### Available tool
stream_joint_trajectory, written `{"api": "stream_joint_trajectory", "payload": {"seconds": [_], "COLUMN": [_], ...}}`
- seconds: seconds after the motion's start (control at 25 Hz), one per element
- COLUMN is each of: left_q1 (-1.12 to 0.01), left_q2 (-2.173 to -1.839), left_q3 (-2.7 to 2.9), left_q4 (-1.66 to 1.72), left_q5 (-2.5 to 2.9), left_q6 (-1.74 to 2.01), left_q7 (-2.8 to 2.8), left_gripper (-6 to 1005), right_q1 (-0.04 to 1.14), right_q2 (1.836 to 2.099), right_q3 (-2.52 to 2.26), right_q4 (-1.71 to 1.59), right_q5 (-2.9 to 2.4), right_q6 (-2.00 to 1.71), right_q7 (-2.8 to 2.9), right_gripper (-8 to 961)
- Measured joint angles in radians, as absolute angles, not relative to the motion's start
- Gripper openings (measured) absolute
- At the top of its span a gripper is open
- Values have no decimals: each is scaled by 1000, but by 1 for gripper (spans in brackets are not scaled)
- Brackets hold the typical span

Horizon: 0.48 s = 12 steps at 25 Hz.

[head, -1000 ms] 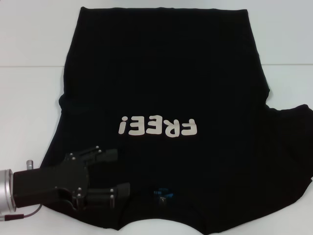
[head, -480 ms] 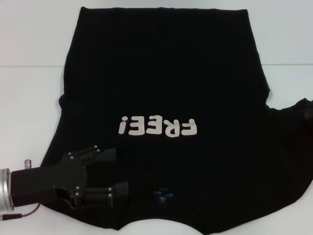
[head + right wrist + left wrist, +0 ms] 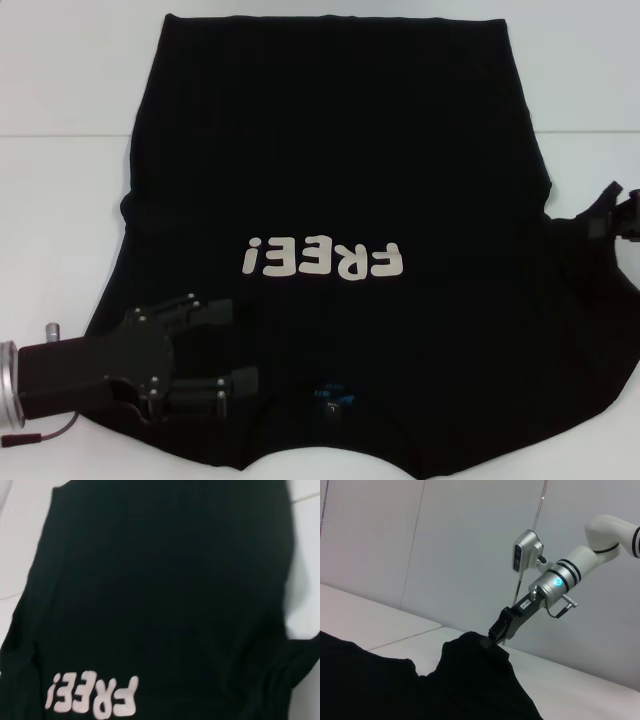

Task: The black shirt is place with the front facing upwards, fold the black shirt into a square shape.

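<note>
The black shirt [image 3: 330, 150] lies front up on the white table, its off-white "FREE!" print [image 3: 322, 262] upside down and a small blue neck label [image 3: 335, 395] at the near edge. My left gripper [image 3: 232, 345] hovers open over the shirt's near left shoulder with nothing between its fingers. At the right edge my right gripper [image 3: 612, 215] pinches the shirt's right sleeve. The left wrist view shows that right gripper [image 3: 492, 636] shut on the sleeve, holding a peak of the black shirt [image 3: 470, 660] off the table. The right wrist view looks down on the black shirt [image 3: 165, 580] and its print [image 3: 92, 695].
Bare white table [image 3: 60, 200] surrounds the shirt on the left, far and right sides. A seam line crosses the table [image 3: 50, 130] at the far left. A pale wall [image 3: 445, 540] stands behind the right arm.
The right gripper has come into view at the right edge, and the right sleeve has been drawn up and inward. The left gripper has slid slightly left.
</note>
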<state>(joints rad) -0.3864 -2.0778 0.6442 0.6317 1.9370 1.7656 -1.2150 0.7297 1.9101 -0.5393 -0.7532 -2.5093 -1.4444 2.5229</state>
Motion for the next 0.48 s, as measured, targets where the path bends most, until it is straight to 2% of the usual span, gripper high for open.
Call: {"api": "stream_joint_trajectory", "payload": {"seconds": [0.2,0.48], "left_q1": [-390,-391], "left_q2": [-2078,-2078], "left_q3": [644,640], "left_q4": [632,635], "left_q5": [1937,1937], "left_q6": [1764,1758], "left_q7": [-1216,-1225], "left_gripper": [937,936], "right_q1": [763,815], "right_q2": [1923,1962], "right_q3": [-579,-627], "right_q4": [-753,-751], "right_q5": [-2509,-2509], "right_q6": [-1459,-1450], "right_q7": [2507,2507], "right_gripper": [47,49]}}
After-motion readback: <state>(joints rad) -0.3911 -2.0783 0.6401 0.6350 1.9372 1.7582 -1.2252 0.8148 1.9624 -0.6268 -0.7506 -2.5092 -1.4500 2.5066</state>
